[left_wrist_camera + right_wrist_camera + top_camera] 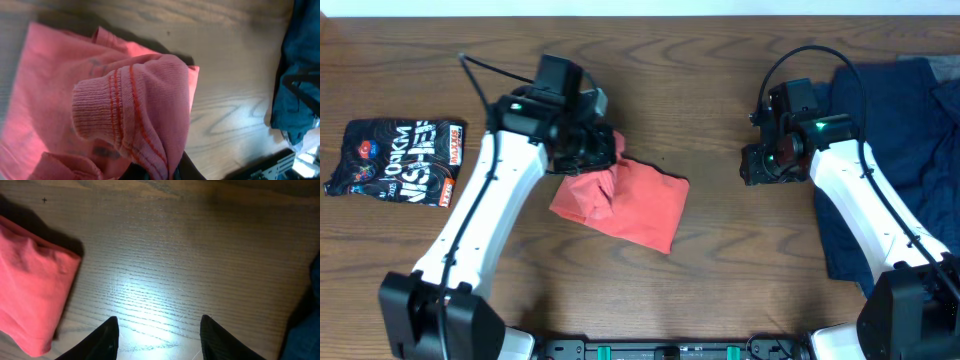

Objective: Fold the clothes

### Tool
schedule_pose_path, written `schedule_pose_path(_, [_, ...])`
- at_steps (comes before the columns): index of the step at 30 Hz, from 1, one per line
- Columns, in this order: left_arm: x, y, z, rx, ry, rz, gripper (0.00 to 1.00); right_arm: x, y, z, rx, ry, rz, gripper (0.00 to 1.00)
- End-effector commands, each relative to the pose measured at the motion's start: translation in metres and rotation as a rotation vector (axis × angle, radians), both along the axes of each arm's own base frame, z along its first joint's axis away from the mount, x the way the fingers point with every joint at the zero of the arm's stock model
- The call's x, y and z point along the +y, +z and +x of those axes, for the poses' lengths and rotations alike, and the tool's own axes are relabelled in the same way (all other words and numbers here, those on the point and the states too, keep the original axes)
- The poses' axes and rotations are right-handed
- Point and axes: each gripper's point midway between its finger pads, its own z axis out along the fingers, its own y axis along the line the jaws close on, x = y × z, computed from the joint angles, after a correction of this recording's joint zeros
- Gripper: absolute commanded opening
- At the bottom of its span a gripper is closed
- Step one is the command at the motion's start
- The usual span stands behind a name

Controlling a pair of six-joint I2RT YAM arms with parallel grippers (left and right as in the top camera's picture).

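The coral-red T-shirt [635,200] lies bunched and partly folded at the table's middle. My left gripper [588,148] is at its upper left corner, shut on a fold of the shirt. In the left wrist view the ribbed collar and red stitching [135,110] drape over the jaws, and faint dark lettering shows through the cloth. My right gripper [760,165] is open and empty, hovering over bare wood to the right of the shirt. In the right wrist view its two dark fingers [159,337] are spread wide, with the shirt's edge [30,290] at the left.
A small black shirt with white and orange print [395,160] lies at the far left. Dark navy garments [900,130] are piled at the right edge, under and behind my right arm. They also show in the left wrist view [300,65].
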Motion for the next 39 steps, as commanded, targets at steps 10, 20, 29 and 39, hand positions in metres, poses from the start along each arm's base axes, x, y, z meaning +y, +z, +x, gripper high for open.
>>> schedule_pose_path(10, [-0.046,-0.028,-0.018,0.083,-0.092,0.011,0.1,-0.003,-0.001,0.0,0.006,-0.019,-0.004,0.53])
schedule_pose_path(20, [-0.083,-0.03,-0.04,0.08,-0.211,-0.007,0.61,-0.003,-0.001,-0.001,0.01,-0.018,-0.005,0.56])
schedule_pose_path(29, [-0.03,0.009,0.002,-0.084,-0.15,-0.047,0.64,0.047,0.01,-0.008,-0.003,0.193,0.216,0.59])
schedule_pose_path(39, [0.058,-0.02,0.046,-0.08,0.099,0.059,0.63,0.142,0.035,-0.051,-0.011,0.55,0.48,0.63])
